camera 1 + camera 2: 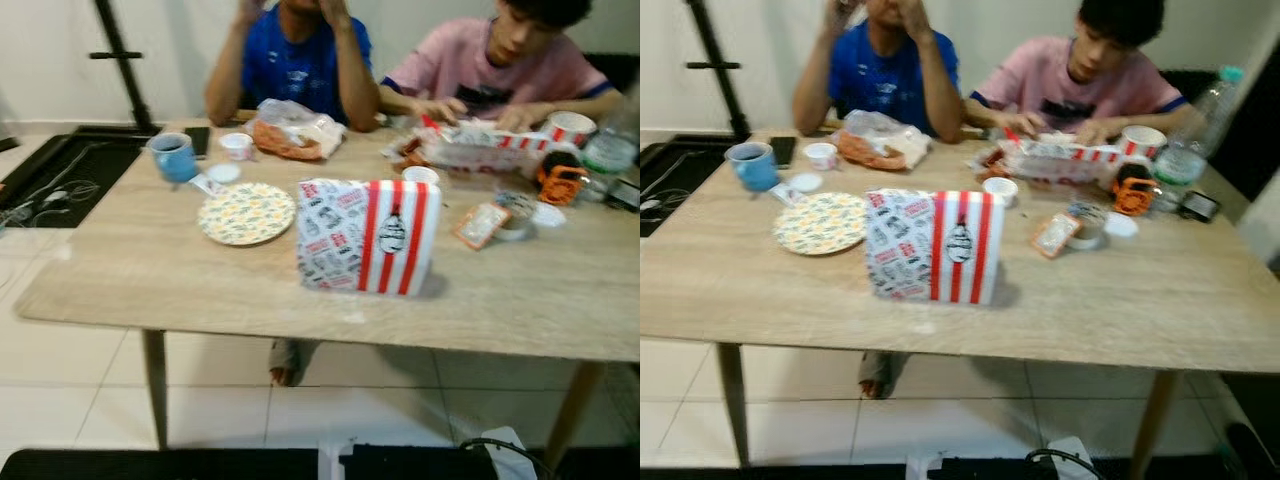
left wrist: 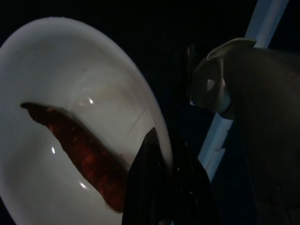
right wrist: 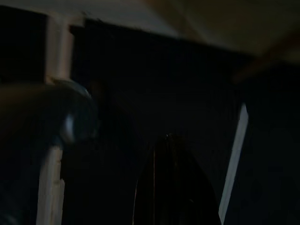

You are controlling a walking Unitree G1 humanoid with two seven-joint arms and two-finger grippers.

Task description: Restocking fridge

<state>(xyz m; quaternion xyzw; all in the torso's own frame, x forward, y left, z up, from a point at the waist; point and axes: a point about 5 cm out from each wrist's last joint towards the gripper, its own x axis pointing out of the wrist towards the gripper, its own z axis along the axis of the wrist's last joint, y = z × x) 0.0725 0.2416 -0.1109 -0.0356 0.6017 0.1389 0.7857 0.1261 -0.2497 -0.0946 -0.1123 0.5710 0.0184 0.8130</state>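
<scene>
Left gripper (image 2: 161,187) clamps the rim of a white bowl (image 2: 70,93): one black finger (image 2: 150,187) lies over the inner face, rim running between the fingers. A dark red strip of food (image 2: 77,150) lies across the bowl's hollow, its near end just beside the fingertip. Past the fingers, dark background, a pale diagonal bar (image 2: 234,108) and a grey robot part (image 2: 253,93).

Right gripper (image 3: 171,183): wrist view is very dark. Black fingers appear pressed together at the tip with nothing between them; beyond them only dim pale vertical strips.

Head view: wooden table (image 1: 150,290) ahead, on pale tiled floor (image 1: 60,380). Red-and-white striped takeaway box (image 1: 367,236) stands upright near the middle. Patterned paper plate (image 1: 246,213) just beside it on robot's left, blue mug (image 1: 175,156) further left and back, small white cup (image 1: 237,146) and black phone (image 1: 197,140) near that. Plastic bag with orange contents (image 1: 295,130) at the far edge. More striped food packaging (image 1: 480,145), an orange object (image 1: 560,180) and a water bottle (image 1: 1195,125) on robot's right. Two people sit at the far side: blue shirt (image 1: 293,55), pink shirt (image 1: 500,65). No fridge in frame.
</scene>
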